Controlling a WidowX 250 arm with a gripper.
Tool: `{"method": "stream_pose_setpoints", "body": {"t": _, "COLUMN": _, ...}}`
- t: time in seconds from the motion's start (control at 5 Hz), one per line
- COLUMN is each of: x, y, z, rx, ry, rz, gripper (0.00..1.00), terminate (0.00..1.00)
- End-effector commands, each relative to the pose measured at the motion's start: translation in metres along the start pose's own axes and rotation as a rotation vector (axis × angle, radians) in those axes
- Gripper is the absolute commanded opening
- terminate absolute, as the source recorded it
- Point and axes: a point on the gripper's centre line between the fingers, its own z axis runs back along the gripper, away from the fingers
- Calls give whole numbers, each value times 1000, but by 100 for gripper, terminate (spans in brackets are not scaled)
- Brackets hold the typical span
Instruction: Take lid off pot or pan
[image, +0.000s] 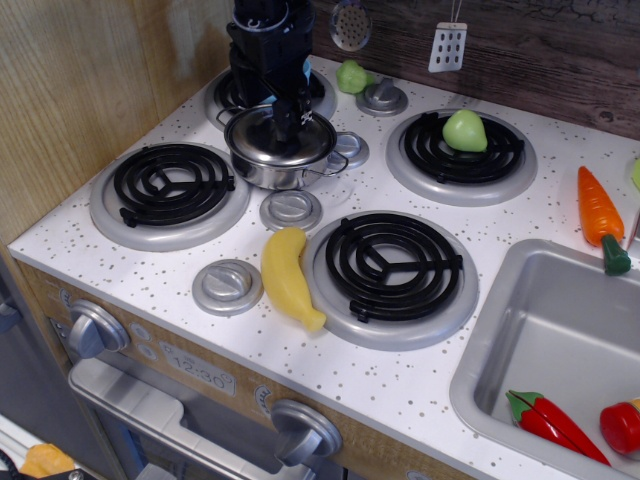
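Observation.image: toy stove top seen from the front.
Pot (275, 160): on the table between the back-left burners.
Lid (280, 135): seated on the pot, not yet off.
Claw (291, 118): mine, straight down over the centre where the knob should be; whether it grips, I cannot tell.
Banana (288, 277): well apart, no obstacle.

Glossy steel pot (275, 165), lid (262, 137); speckled matt countertop (420, 385).

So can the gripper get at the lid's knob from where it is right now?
Probably yes. The gripper hangs directly over the lid on the pot, fingertips at its centre, with nothing between them.
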Motion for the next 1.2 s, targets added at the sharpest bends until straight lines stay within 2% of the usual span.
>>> {"method": "stream_pose_setpoints", "body": {"t": 0.0, "x": 9, "y": 11, "z": 10, "rx": -4, "ry": -26, "rz": -4, "gripper": 100, "terminate": 0}}
{"method": "stream_pose_setpoints", "body": {"t": 0.2, "x": 9, "y": 8, "z": 13, "rx": -18, "ry": -12, "rz": 0, "gripper": 0, "terminate": 0}}
{"method": "stream_pose_setpoints", "body": {"t": 0.6, "x": 14, "y": -2, "z": 53, "rx": 10, "ry": 29, "rz": -29, "gripper": 0, "terminate": 0}}
{"method": "stream_pose_setpoints", "body": {"t": 0.8, "x": 9, "y": -7, "z": 82, "rx": 61, "ry": 75, "rz": -16, "gripper": 0, "terminate": 0}}
{"method": "stream_pose_setpoints", "body": {"t": 1.0, "x": -16, "y": -1, "z": 90, "rx": 87, "ry": 87, "rz": 33, "gripper": 0, "terminate": 0}}
